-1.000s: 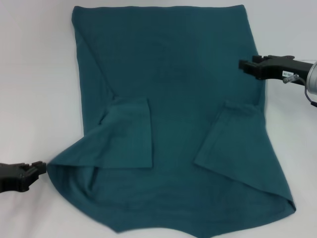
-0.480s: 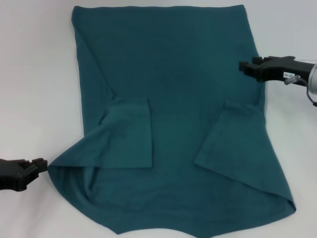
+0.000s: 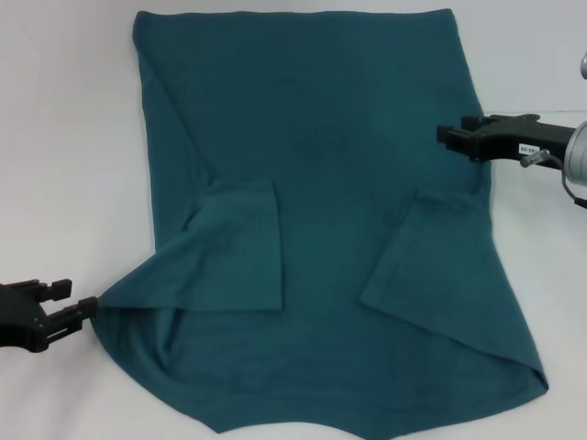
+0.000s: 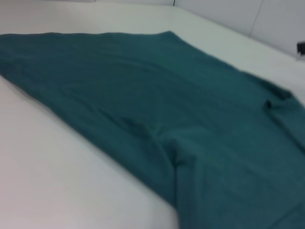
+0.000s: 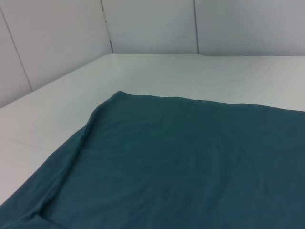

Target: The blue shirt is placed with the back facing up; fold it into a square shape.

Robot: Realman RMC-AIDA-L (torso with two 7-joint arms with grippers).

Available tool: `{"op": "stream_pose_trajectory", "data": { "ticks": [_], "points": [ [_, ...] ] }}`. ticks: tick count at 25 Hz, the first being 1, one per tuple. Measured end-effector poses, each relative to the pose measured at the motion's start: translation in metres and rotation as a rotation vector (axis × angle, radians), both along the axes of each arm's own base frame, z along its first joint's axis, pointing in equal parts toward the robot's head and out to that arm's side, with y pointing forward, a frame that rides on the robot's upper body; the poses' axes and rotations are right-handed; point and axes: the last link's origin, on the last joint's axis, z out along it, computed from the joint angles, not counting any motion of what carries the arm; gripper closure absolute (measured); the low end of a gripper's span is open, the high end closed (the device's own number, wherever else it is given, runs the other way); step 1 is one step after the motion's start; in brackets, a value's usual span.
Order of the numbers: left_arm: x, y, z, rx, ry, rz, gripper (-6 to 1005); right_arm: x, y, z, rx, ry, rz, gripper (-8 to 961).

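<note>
The blue shirt (image 3: 321, 229) lies spread on the white table (image 3: 64, 137), with both short sleeves folded inward onto the body. My left gripper (image 3: 73, 298) is low at the near left and open. Its fingertips just reach the shirt's bulging side edge, and no cloth shows between them. My right gripper (image 3: 449, 136) reaches in from the right over the shirt's right edge, around mid-length. In the left wrist view the shirt (image 4: 190, 143) covers part of the frame with a raised fold. In the right wrist view the shirt (image 5: 190, 167) lies flat with one corner showing.
White tabletop (image 3: 541, 275) surrounds the shirt on both sides. The shirt's neckline end runs to the bottom edge of the head view. Pale wall panels (image 5: 143, 24) stand beyond the table's far edge.
The left gripper has opened and nudged right to the shirt's side edge. The right gripper has moved inward and slightly nearer, over the shirt's right edge. The shirt is unchanged.
</note>
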Motion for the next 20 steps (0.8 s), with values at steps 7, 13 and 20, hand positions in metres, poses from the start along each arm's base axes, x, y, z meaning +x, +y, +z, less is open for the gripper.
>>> {"op": "stream_pose_trajectory", "data": {
  "ticks": [7, 13, 20],
  "points": [
    [-0.005, 0.013, -0.012, 0.009, 0.115, -0.024, 464, 0.0, -0.002, -0.005, -0.014, 0.013, -0.01, 508],
    [0.001, 0.021, -0.019, -0.012, 0.149, -0.061, 261, 0.001, -0.002, -0.006, -0.016, 0.026, -0.027, 508],
    [0.002, 0.022, -0.023, -0.04, 0.186, -0.09, 262, 0.002, -0.002, -0.006, -0.012, 0.032, -0.039, 508]
  ]
}}
